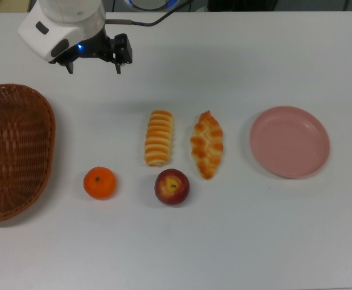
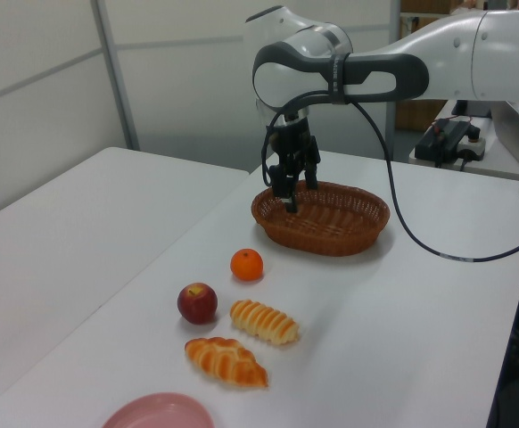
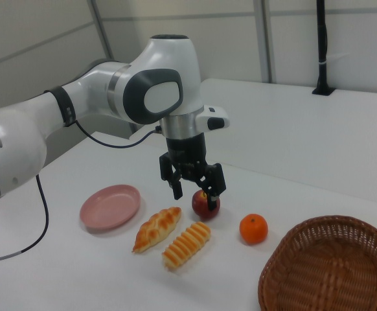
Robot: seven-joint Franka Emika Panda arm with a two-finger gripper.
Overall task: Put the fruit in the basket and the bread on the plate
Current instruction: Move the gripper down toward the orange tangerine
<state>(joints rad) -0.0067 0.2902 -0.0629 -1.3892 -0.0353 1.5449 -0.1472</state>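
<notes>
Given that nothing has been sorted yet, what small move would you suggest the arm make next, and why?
Probably carry the open gripper over the mandarin and lower it. The gripper is empty and raised above the table, all four foods lie on the table, and the mandarin lies nearest the empty basket in the top view.

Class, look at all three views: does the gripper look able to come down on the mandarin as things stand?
Probably yes. The gripper hangs open and empty above the table, and the mandarin sits alone, apart from the apple and basket, with nothing over it.
</notes>
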